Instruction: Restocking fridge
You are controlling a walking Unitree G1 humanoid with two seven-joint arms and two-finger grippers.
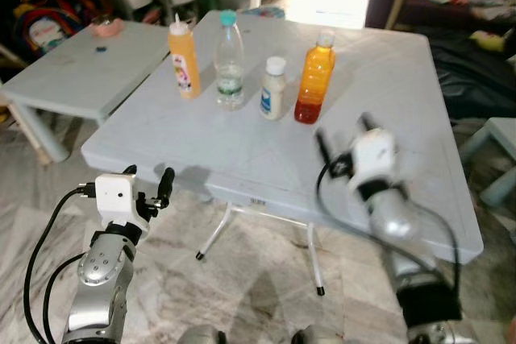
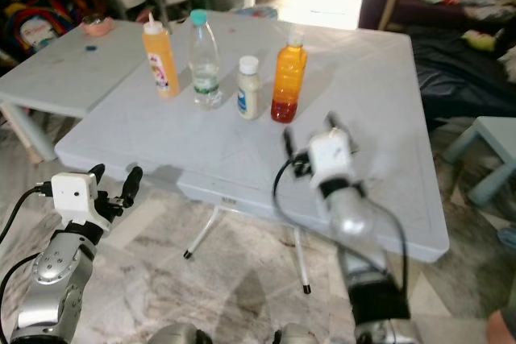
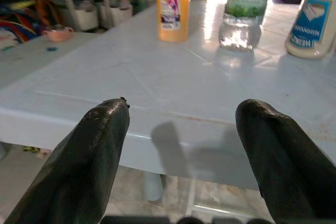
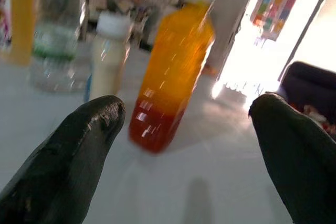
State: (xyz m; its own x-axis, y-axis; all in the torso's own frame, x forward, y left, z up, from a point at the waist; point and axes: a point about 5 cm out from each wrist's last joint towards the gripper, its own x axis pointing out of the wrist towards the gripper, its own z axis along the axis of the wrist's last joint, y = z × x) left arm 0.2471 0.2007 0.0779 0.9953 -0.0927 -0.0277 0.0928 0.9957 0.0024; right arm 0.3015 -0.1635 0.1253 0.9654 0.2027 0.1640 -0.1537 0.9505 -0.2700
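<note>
Reaching over the pale blue plastic table (image 1: 242, 159), the right gripper (image 4: 184, 129), wide open and empty, faces the orange juice bottle (image 1: 314, 78) mid-table; probably heavy and slick, best grasped mid-body. The left gripper (image 3: 181, 145) gapes empty at the near edge.

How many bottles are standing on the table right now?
4, in a row on the table: yellow squeeze bottle at the robot's left, then water bottle, small white bottle, orange drink bottle. None looks hidden.

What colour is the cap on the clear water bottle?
Teal, on the water bottle; clearest in the left eye view.
</note>
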